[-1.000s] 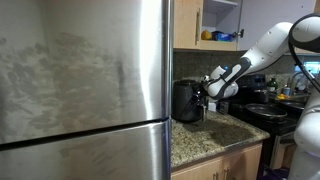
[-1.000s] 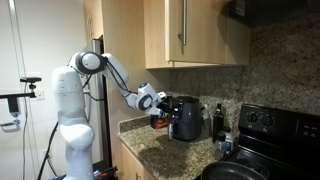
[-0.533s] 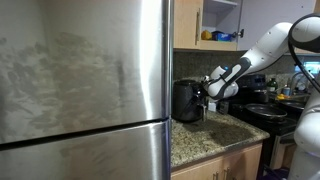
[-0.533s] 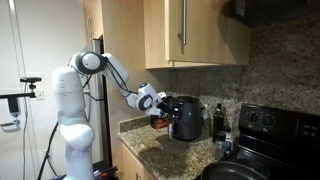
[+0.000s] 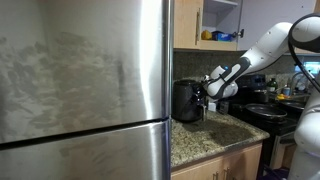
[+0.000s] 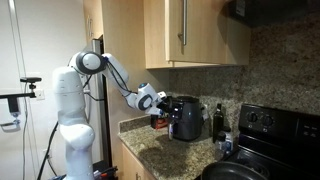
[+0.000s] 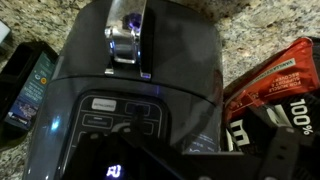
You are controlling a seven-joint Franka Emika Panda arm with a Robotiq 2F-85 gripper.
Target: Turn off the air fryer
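The air fryer (image 7: pixel 150 85) is dark and glossy and fills the wrist view from above. It has a chrome-trimmed handle (image 7: pixel 127 40) and a lit touch panel (image 7: pixel 115 125) with a glowing display at the bottom edge. In both exterior views it stands on the granite counter (image 5: pixel 187 100) (image 6: pixel 186 118). My gripper (image 7: pixel 235 165) hovers close in front of the fryer's panel. Its fingers are dark, blurred shapes at the frame's bottom, and I cannot tell their opening. In both exterior views the gripper (image 5: pixel 208 92) (image 6: pixel 160 104) sits right at the fryer's upper front.
A red snack bag (image 7: pixel 275 80) lies right of the fryer and a dark box (image 7: pixel 25 80) lies left. A steel fridge (image 5: pixel 85 90) stands beside the counter. A black stove with pots (image 6: pixel 265 135) and a dark bottle (image 6: pixel 219 120) are nearby. Wooden cabinets (image 6: pixel 190 30) hang overhead.
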